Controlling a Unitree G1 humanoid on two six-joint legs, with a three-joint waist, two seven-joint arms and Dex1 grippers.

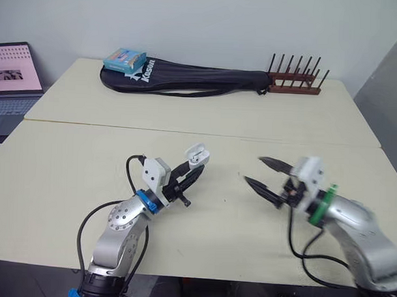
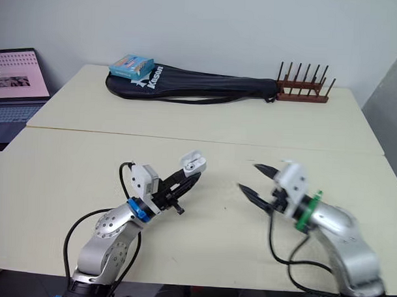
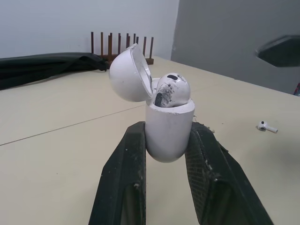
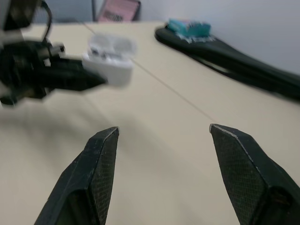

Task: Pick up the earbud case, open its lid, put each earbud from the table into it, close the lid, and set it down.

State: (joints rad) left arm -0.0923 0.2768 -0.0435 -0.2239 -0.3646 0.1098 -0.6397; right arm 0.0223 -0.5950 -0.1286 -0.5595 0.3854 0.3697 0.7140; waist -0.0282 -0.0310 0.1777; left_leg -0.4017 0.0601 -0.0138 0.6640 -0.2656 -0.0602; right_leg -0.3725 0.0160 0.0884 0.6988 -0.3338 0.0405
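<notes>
My left gripper (image 1: 196,169) is shut on the white earbud case (image 1: 197,155) and holds it a little above the cream table (image 1: 67,176), left of centre. The case's lid (image 3: 127,74) stands open, and one earbud (image 3: 171,90) sits inside the case. A second white earbud (image 3: 266,126) lies loose on the table beyond it. My right gripper (image 1: 253,168) is open, with nothing between its fingers. It hovers to the right of the case and points toward it across a small gap. The right wrist view shows the held case (image 4: 110,61) ahead of those fingers.
At the table's far edge lie a long black racket bag (image 1: 194,78), with a blue box (image 1: 124,58) on its left end, and a brown wooden peg rack (image 1: 293,80). A laptop (image 1: 12,77) sits off the table's left side. A seam (image 1: 283,140) crosses the table.
</notes>
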